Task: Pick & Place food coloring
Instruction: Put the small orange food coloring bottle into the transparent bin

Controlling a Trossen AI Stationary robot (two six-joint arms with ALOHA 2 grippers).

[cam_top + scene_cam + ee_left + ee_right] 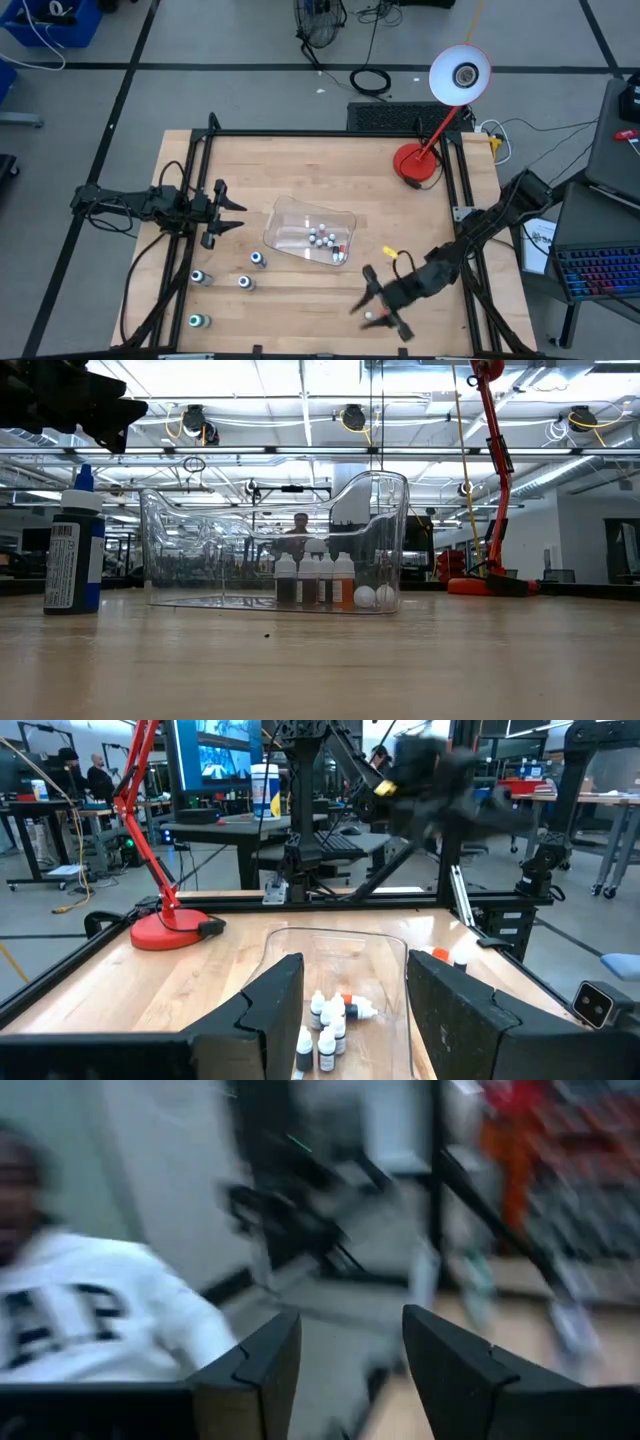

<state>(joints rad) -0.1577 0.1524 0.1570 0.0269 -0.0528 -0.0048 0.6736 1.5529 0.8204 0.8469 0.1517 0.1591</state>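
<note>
The clear plastic tray (285,208) sits mid-table. Several tiny whitish food coloring bottles (322,239) are in it, some standing and some lying (315,578) (325,1025). More bottles with blue or green tops stand on the table at the near left (258,259) (245,283) (199,277) (197,321). My left gripper (232,212) (355,1010) is open, left of the tray and pointing at it. My right gripper (372,298) (350,1370) is open near the table's near edge, right of the tray, with nothing between its fingers. A small whitish thing (371,317) shows just beside it.
A red desk lamp (417,163) stands at the far right corner. A black frame (300,133) runs along the table's edges. In the low view a blue-capped bottle (75,545) stands close on the left. A person in a white top (90,1320) is beyond the near edge.
</note>
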